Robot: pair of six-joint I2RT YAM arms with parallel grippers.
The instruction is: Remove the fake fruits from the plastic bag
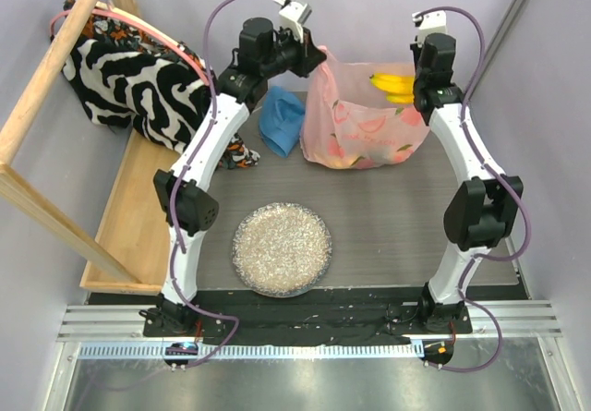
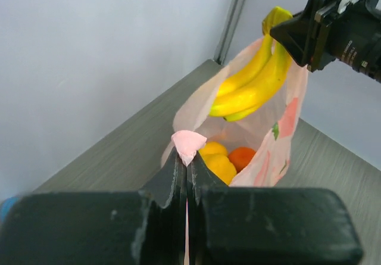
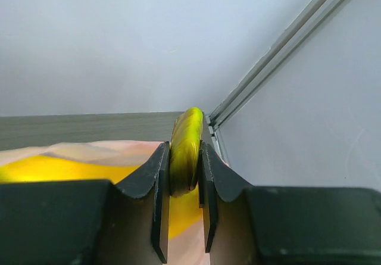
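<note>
Over bag, R gripper clamps bananas, L gripper pinches bag

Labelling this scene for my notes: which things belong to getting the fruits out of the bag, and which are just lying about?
In the job: pink plastic bag, banana bunch, orange, left end effector pinching the bag, right end effector gripping the bananas.
Lying about: blue cloth, black-and-white fabric, silvery plate, wooden frame.

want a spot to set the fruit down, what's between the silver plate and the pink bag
Nothing: in the top view only bare grey tabletop runs from the silver plate to the pink bag.
</note>
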